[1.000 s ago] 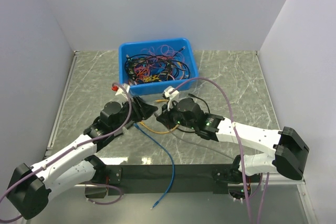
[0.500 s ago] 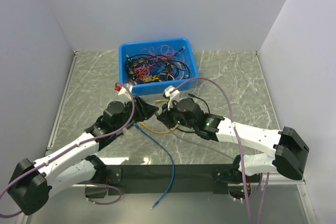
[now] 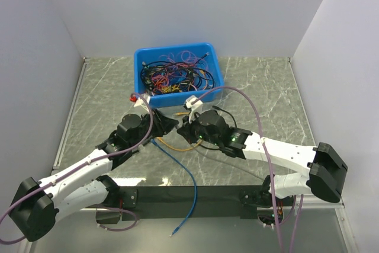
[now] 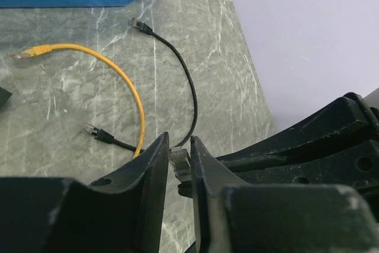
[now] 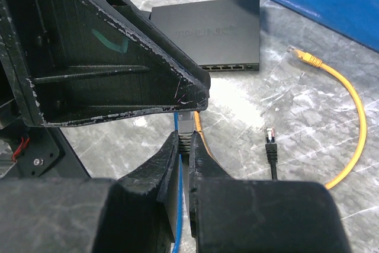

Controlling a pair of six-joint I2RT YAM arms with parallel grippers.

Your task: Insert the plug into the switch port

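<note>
Shows clear plug (image 4: pixel 179 159) held between left fingers (image 4: pixel 151 170), which clamp it from both sides. Shows right fingers (image 5: pixel 204 164) pinched on grey cable (image 5: pixel 177 217) just behind plug. Locates black switch (image 5: pixel 207 31) on tabletop (image 4: pixel 71 99) beyond, apart from plug.

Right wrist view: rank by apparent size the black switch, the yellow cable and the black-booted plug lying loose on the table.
1. black switch, largest though farthest back.
2. yellow cable, long but thin.
3. black-booted plug, clearly smallest.
</note>
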